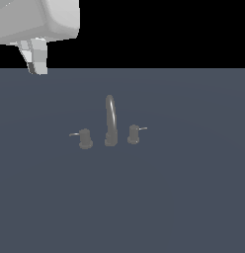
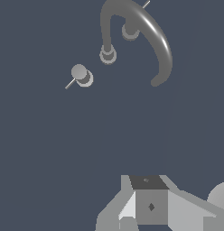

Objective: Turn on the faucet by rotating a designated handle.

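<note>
The faucet point(image 1: 110, 121) is a small grey set on a dark flat surface, with a tall arched spout between two knobs. The designated handle point(image 1: 85, 139) is the wider knob on the exterior view's left, and its thin drooping lever points left. The slimmer knob point(image 1: 133, 134) stands on the right with a short straight lever. My gripper point(image 1: 36, 70) hangs high at the far upper left, well away from the faucet, with its fingers together and nothing in them. In the wrist view the gripper point(image 2: 147, 189) is far from the designated handle point(image 2: 81, 75) and the spout point(image 2: 152, 34).
The flat dark blue-grey surface point(image 1: 183, 197) spreads around the faucet on all sides. Nothing else stands on it. The background behind the surface is black.
</note>
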### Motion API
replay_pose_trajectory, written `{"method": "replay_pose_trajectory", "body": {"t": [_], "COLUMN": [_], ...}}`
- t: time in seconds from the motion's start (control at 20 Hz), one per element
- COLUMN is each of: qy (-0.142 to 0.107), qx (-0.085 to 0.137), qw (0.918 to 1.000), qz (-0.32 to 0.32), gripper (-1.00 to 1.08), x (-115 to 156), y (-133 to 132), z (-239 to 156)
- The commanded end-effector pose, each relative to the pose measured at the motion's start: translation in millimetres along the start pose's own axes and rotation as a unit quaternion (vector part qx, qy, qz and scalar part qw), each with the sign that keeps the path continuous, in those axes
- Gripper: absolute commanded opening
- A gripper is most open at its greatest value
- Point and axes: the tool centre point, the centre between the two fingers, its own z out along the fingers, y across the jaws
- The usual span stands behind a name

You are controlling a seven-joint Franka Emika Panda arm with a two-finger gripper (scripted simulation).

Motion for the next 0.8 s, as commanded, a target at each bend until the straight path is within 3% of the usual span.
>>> {"method": "replay_pose_trajectory", "body": {"t": [0.0,0.75], "qy": [0.000,0.004], "qx": [0.001,0.004], "qw": [0.9997,0.9898], "qz": [0.024,0.142], "gripper": [-1.00,-1.00], "x": [5,40], "y": [-12,-71], "z": [14,85]}}
